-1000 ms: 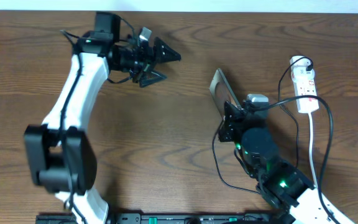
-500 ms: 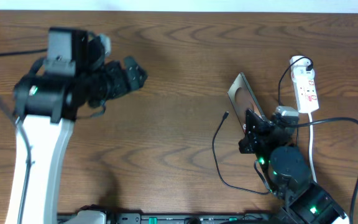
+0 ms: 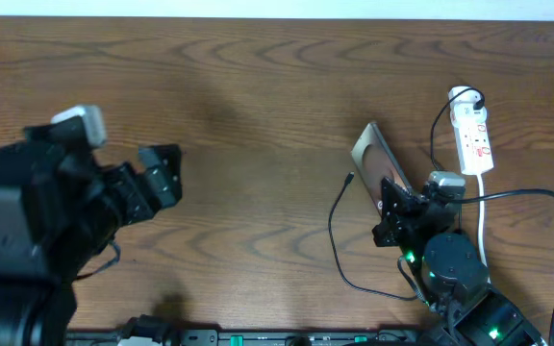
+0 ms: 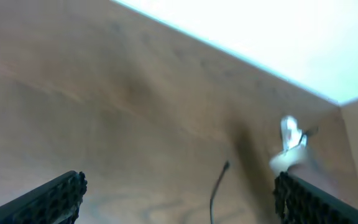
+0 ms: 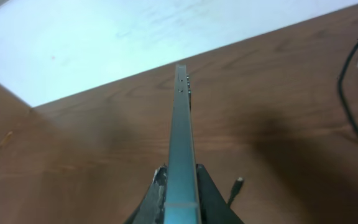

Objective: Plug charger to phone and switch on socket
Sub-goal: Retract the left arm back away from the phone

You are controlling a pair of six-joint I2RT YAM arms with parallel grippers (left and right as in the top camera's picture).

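Right fingers [image 5: 209, 198] are closed on one end of the phone [image 5: 180, 124], which is held edge-on and tilted at the right of the table [image 3: 258, 96]. Whether any part of it touches the table cannot be told. The left fingers [image 4: 55, 199] are spread wide with nothing between them, and sit at the left side of the table, well apart from every task item. The charger [image 3: 333, 226] lies slack on the table, its connector tip [image 3: 350, 177] just beside the phone on the left and not inserted. Its cable curves back under the right arm. The socket [image 3: 474, 139] lies to the right of the phone, and its switch position is not legible. Risks noted: the phone is held at one end only, so pushing the connector in could pivot or slide it in the grip. The tip is thin and flat on the table, so a pinch may miss or flick it away. The slack cable near the right arm may snag and drag the tip. The charging port is not identifiable, so misalignment is likely.
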